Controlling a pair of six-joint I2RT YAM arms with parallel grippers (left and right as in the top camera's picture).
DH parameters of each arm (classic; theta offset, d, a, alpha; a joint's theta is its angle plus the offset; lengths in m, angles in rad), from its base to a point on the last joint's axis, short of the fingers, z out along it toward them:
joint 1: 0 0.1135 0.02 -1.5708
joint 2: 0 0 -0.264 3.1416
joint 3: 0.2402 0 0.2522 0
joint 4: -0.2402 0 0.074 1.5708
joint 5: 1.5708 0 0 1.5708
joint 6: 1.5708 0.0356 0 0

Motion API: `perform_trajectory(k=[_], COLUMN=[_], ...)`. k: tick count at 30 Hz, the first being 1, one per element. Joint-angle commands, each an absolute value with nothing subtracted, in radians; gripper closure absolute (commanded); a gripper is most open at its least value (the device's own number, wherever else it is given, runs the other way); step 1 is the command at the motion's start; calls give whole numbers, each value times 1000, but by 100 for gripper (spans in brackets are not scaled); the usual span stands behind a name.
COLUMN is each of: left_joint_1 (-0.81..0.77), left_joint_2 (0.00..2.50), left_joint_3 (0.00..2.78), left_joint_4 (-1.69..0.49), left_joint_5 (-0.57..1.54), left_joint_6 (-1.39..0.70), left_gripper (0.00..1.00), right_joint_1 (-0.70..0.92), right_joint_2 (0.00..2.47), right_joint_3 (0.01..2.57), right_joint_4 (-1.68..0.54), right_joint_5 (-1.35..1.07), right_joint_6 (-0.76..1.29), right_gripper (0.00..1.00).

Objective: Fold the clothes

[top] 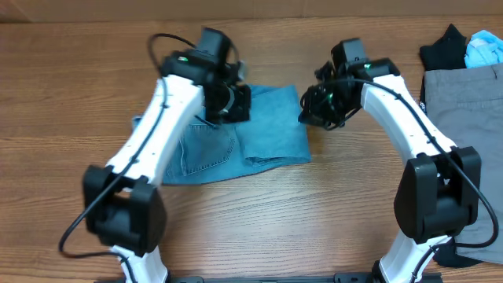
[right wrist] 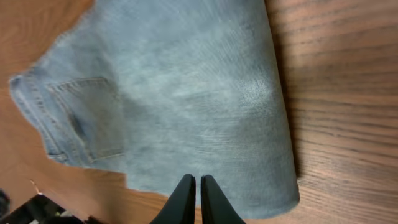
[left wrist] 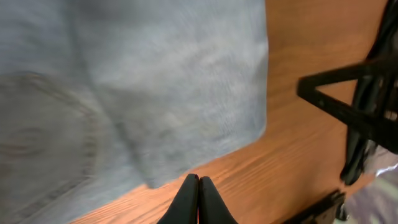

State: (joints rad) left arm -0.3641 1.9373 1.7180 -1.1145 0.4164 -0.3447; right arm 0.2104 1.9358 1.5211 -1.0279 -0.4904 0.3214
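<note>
Jeans (top: 271, 130) lie folded on the table (top: 236, 228); we see one back pocket (right wrist: 87, 118). Our left gripper (left wrist: 199, 196) is closed on nothing, and our right gripper (right wrist: 198, 196) too.

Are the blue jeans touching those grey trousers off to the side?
Apart. The overhead view shows bare wooden table between the jeans and the grey trousers.

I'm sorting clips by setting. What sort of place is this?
Probably a robotics lab or test bench, not a home: a left arm and right arm stand at a wood-grain table, folded jeans between them, with grey trousers and a black garment at the side.
</note>
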Motion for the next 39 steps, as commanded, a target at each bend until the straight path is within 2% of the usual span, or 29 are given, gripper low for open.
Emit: perform_trajectory(k=[1, 4, 12, 14, 17, 24, 28, 32, 39], left_joint_1=[-399, -417, -411, -405, -392, -337, -319, -320, -321], left_joint_2=[2039, 2117, 2281, 2304, 2322, 2250, 2120, 2006, 2038], left_joint_3=[1697, 1697, 1697, 1697, 1696, 1702, 1722, 1723, 1723], left_joint_4=[-1117, -1115, -1197, -1242, -1280, -1295, -1211, -1026, -831], left_joint_5=[423, 435, 435, 400, 316, 213, 209, 210, 256], left_joint_6=[-363, -363, -318, -306, -307, -322, -322, -361, -397], left_gripper=[96, 96, 96, 96, 96, 96, 96, 96, 96], right_joint_1=[221, 221, 217, 207, 180, 130, 127, 129, 130], right_joint_2=[1942, 1942, 1947, 1954, 1956, 1911, 1825, 1810, 1867], right_joint_3=[1436, 1348, 1184, 1183, 1183, 1238, 1342, 1445, 1447], right_joint_4=[-981, -885, -720, -737, -754, -796, -794, -712, -531], right_joint_5=[-524, -567, -546, -497, -368, -307, -308, -308, -429], right_joint_6=[314, 318, 345, 362, 424, 476, 467, 445, 446], right_gripper=[92, 92, 82, 83, 96, 96, 96, 94, 93])
